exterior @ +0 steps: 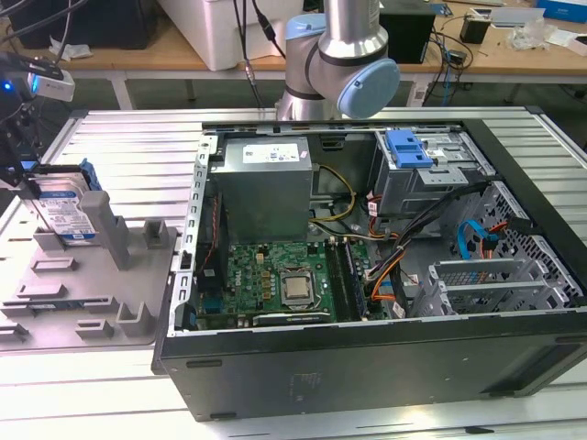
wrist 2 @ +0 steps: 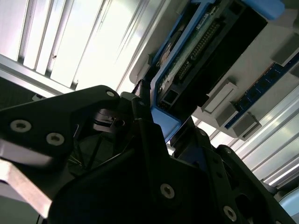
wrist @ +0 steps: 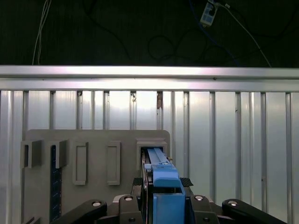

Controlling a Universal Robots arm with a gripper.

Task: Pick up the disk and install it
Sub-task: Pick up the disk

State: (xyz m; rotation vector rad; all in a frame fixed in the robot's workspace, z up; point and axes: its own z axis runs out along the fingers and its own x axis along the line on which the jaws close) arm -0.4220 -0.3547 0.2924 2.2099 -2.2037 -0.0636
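Observation:
The disk (exterior: 66, 209), a silver drive with a white and blue label in a blue carrier, stands on edge in a slot of the grey holder (exterior: 101, 293) at the exterior view's left. My gripper (exterior: 32, 179) reaches it from that side. In the first wrist view the black fingertips (wrist: 138, 181) press on both sides of the blue carrier (wrist: 164, 179), so my gripper (wrist: 163, 182) is shut on the disk. The second wrist view shows the disk's connector edge (wrist 2: 196, 46) and a black finger (wrist 2: 140, 112) lying against the blue frame.
An open computer case (exterior: 367, 353) lies to the right of the holder, with a power supply (exterior: 266, 183), motherboard (exterior: 275, 275) and a drive bay with a blue tab (exterior: 409, 147). The arm's base (exterior: 339, 55) stands behind the case. The table (exterior: 128, 137) is ribbed aluminium.

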